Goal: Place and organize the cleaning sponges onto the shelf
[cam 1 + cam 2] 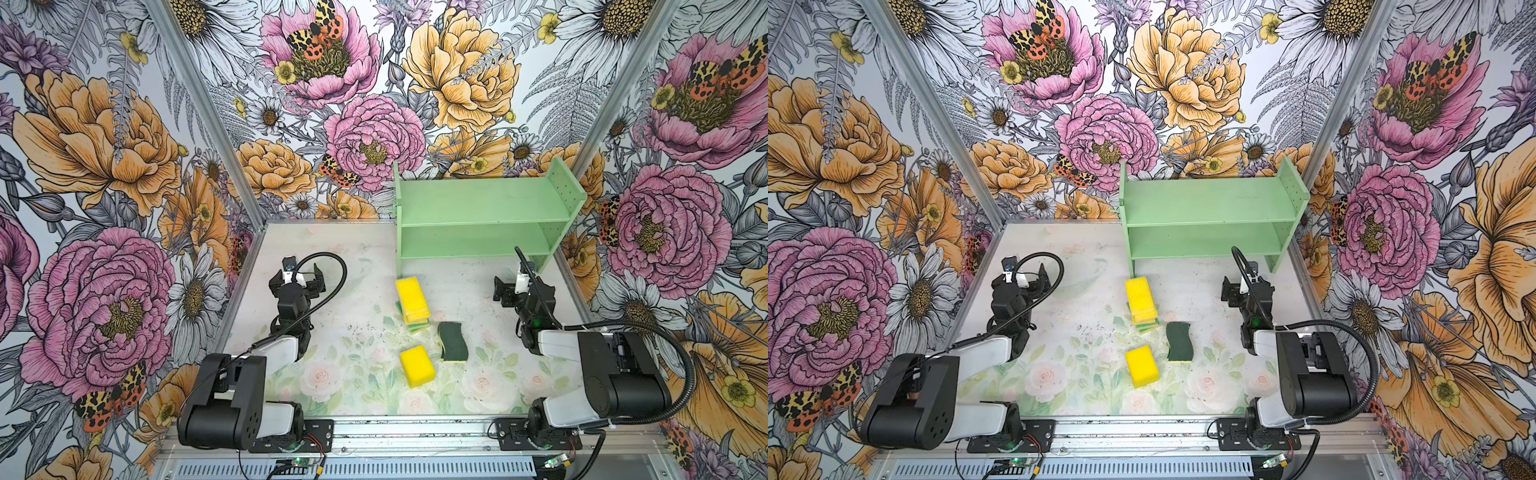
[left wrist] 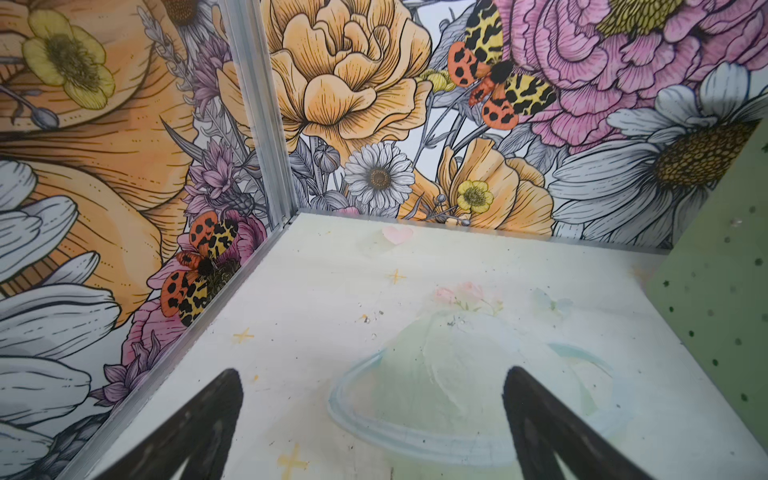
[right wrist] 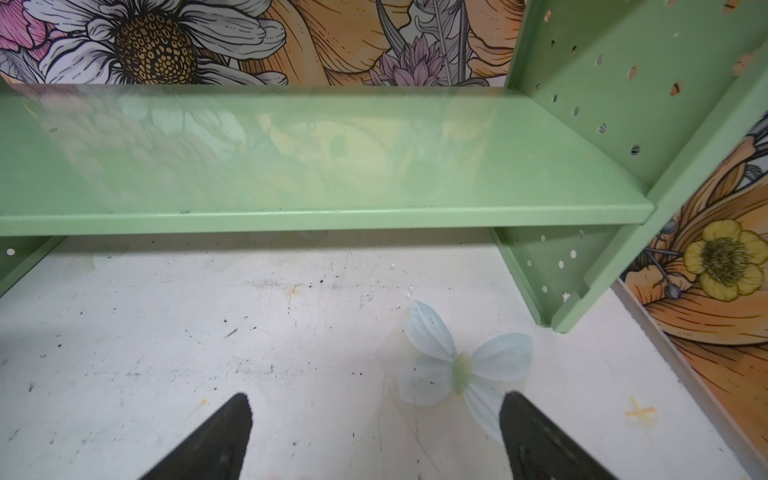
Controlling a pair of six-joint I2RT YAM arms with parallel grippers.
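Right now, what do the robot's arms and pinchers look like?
The left arm and right arm have chunky black joints with white sections between them. A ribbed black cable runs along each. The left gripper and right gripper end in dark, pointed fingers.

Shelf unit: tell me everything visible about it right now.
The shelf is mint green, smooth and glossy like painted metal, with two flat boards between side panels pierced by rows of small holes. It stands upright on the table at the back right, by the back wall. Both boards are bare; nothing rests on them.
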